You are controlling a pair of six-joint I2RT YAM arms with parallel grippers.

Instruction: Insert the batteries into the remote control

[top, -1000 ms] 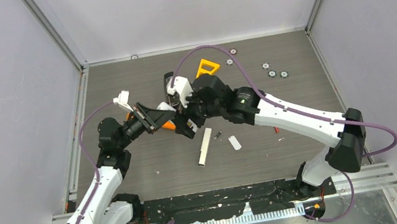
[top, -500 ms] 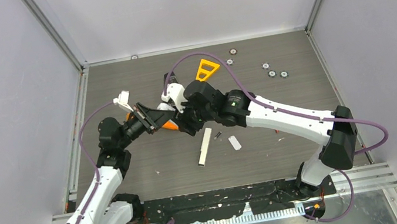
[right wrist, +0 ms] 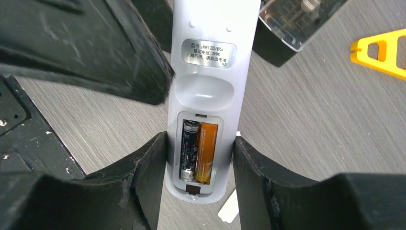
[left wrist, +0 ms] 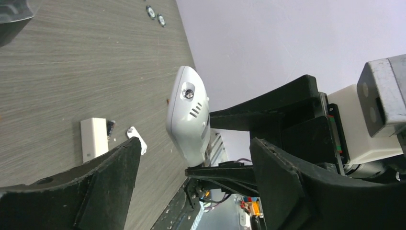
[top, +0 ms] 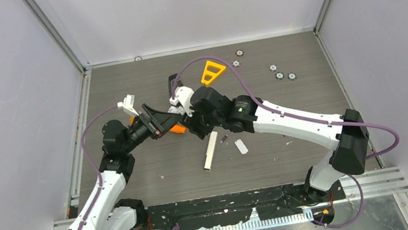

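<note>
The white remote control hangs above the table with its back facing the right wrist camera. Its battery bay is uncovered and holds two batteries side by side, a dark grey one and an orange one. My right gripper is shut on the remote's bay end, one finger pressed on each side. In the left wrist view the remote's rounded front end sits between the jaws of my left gripper. Those jaws stand wide open and touch nothing. Both grippers meet above the table's middle.
A long white block lies on the table, with a small white cover and a tiny dark piece beside it. A yellow triangle and several silver discs lie at the back. An orange object sits under the grippers.
My right gripper moved in and shut on the remote's bay end. My left gripper then opened and let go of the remote.
</note>
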